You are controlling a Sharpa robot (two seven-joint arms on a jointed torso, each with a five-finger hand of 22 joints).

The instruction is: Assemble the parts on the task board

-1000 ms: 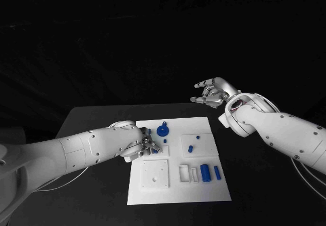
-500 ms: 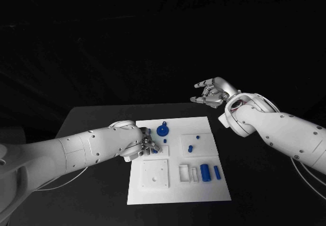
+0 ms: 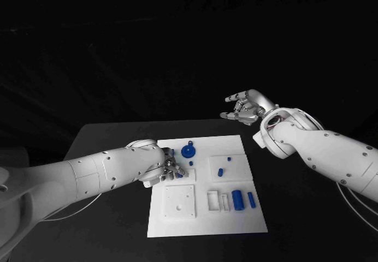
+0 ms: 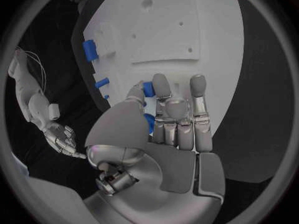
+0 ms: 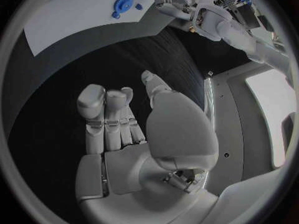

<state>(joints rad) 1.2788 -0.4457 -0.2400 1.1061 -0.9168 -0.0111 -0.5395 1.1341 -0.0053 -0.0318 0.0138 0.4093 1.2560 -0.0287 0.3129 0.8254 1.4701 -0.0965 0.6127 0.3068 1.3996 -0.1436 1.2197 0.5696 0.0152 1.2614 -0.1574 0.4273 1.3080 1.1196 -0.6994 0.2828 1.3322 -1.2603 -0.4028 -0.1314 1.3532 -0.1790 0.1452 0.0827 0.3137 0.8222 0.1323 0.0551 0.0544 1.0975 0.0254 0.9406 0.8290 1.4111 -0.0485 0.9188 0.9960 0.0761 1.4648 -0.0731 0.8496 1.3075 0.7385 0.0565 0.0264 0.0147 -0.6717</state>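
Note:
The white task board [image 3: 206, 222] lies mid-table. My left hand [image 3: 171, 167] rests low over its left side and pinches a small blue part [image 4: 148, 89] between thumb and fingers; that part shows at the fingertips [image 3: 180, 173]. A round blue part [image 3: 189, 151] stands just beyond the hand, also seen as the round blue part [image 5: 123, 4]. Two blue cylinders [image 3: 238, 199] lie near the board's right front, and small blue pieces [image 3: 221, 172] sit on a raised white square. My right hand [image 3: 248, 107] hangs high beyond the board's far right corner, fingers loosely bent and apart, holding nothing.
A raised white block [image 3: 180, 201] with holes sits at the board's front left, and a white frame [image 3: 217, 200] beside the cylinders. Black table [image 3: 110, 142] surrounds the board. My right forearm [image 3: 315, 150] slants over the table's right side.

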